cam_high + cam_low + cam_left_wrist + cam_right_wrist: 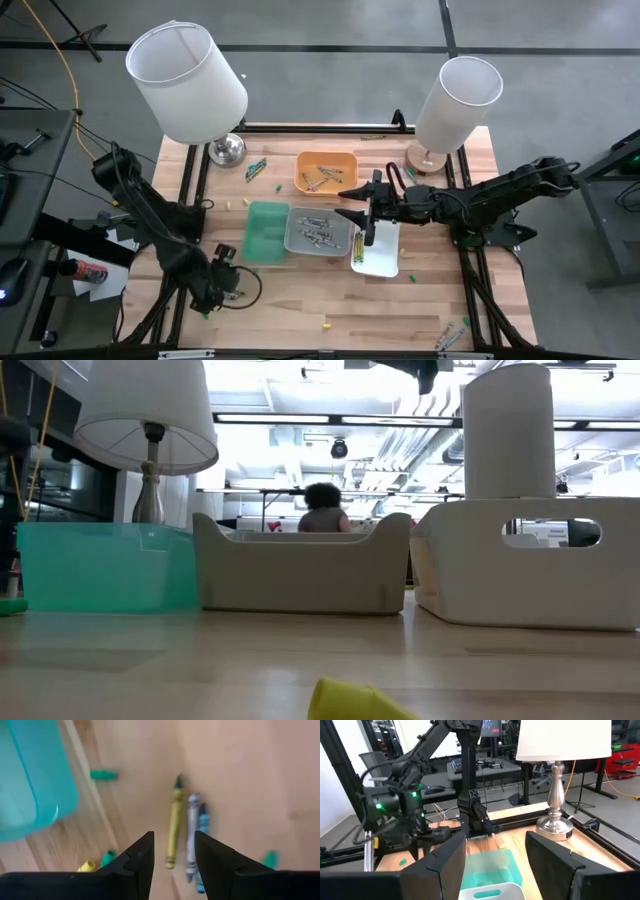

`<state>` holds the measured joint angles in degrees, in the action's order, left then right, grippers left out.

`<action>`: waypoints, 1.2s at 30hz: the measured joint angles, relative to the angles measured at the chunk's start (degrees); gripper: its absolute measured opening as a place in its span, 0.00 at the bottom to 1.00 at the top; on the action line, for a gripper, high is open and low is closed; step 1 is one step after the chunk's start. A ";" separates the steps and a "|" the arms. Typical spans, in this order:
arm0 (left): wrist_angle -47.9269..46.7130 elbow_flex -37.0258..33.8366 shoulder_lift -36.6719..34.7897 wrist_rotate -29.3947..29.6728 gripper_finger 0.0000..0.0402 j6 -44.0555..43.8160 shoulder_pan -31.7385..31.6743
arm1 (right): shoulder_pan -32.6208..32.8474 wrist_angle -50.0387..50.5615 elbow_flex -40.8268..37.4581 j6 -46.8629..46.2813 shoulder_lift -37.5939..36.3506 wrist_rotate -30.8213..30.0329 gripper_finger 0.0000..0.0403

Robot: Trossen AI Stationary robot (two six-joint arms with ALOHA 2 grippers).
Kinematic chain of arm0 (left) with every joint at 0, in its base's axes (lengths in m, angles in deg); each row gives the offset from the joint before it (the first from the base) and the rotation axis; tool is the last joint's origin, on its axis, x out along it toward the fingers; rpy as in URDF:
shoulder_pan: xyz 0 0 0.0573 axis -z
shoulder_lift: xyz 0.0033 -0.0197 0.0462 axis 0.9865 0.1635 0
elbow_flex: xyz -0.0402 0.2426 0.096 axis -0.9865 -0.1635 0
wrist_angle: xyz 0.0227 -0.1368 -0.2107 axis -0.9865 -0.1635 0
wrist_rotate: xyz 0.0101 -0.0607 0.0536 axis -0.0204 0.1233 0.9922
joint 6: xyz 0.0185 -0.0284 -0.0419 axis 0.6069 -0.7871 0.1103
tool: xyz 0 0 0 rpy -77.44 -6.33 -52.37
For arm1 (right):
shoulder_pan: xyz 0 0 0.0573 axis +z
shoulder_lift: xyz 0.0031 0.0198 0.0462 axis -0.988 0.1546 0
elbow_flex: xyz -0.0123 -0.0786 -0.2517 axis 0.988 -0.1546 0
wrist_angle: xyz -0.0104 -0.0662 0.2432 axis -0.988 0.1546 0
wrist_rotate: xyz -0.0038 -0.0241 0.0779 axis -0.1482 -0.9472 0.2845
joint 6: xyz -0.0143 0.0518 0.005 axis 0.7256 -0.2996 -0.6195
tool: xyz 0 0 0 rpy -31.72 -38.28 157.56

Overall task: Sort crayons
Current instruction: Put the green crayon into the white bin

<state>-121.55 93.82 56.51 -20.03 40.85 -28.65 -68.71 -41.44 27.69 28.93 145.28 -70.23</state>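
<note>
Left pincer (222,290) low over the bench (300,310) in the lower left of the high view, fingers parted with a narrow gap, nothing between them. In the left wrist view, just past the fingertips (145,851), three crayons side by side on the wood: a yellow crayon (174,822), a grey crayon (192,832) and a blue-green crayon (202,827), close together, lengthwise along the line of the fingers. Small green bits (103,774) scattered around them, a yellow stub (87,866) near the left finger, and a corner of the teal tray (30,780) at the upper left of that frame.

Right pincer (352,205) in the centre of the high view, fingers half open and empty, above the gap between the orange tray (326,172) and the grey tray (318,231). Several crayons in each of those two trays. White tray (380,255) just right of the grey one, with yellow crayons (356,245) along its left edge; green tray (266,233) just left of the grey one. A few loose crayons (256,169) near the upper left of the bench, more (452,334) at the lower right corner.

Two white-shaded lamps (186,80) at the far edge of the bench. In the low view, a yellow crayon end (350,700) blurred at the bottom, and a person (322,508) seated far behind the trays.
</note>
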 joint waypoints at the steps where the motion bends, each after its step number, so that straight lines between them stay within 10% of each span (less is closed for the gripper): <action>1: 0.95 -0.85 0.52 0.01 0.32 -0.52 0.00 | 0.00 0.24 0.00 0.00 0.00 0.02 0.50; 36: 13.12 -13.75 0.87 -0.55 0.30 -1.05 0.26 | -0.01 2.33 0.00 -2.38 0.00 0.02 0.50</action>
<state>-108.44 80.07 57.38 -20.57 39.81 -28.39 -68.72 -39.11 27.69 26.55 145.28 -70.21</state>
